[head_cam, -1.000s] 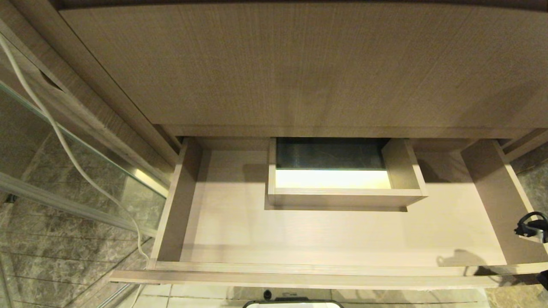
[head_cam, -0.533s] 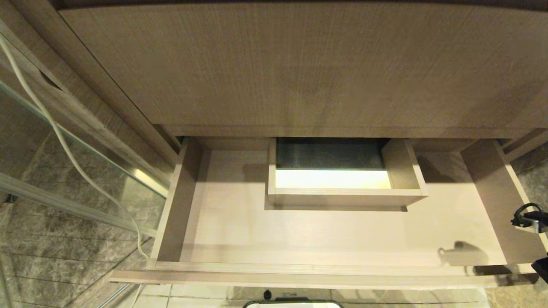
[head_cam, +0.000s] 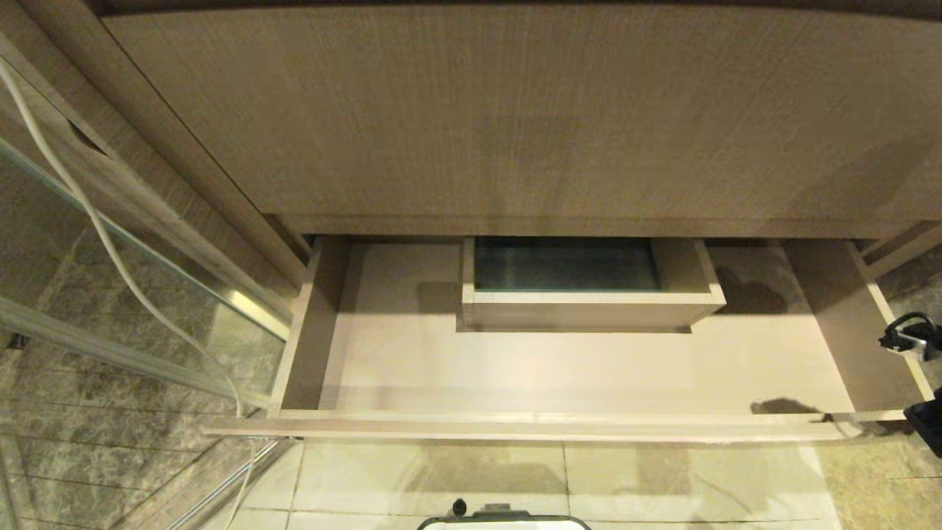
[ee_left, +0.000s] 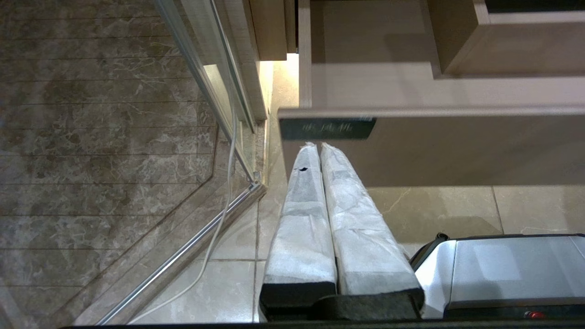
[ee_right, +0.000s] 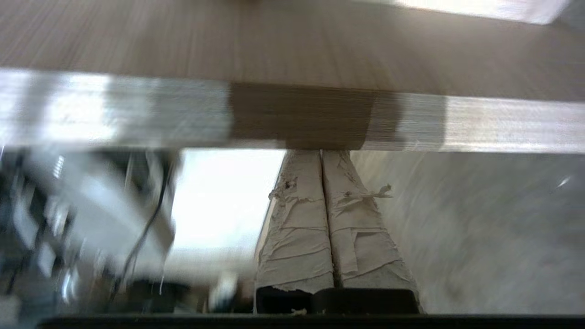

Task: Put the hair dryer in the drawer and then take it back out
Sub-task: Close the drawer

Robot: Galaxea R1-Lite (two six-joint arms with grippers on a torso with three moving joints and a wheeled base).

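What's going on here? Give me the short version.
The right gripper, shut and empty, has its tips up against the front of the drawer, which is open but has slid partly in over the last second. The drawer holds nothing besides its boxed cutout; the hair dryer is not in view. The left gripper, also shut, sits parked in front of the drawer's left end.

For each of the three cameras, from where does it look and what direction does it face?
Head: high, looking down into the open drawer; right arm at the edge.
Left wrist: low behind the shut left gripper, facing the drawer front, above the floor.
Right wrist: behind the shut right gripper, tips at the drawer's front.
All three views share the drawer.
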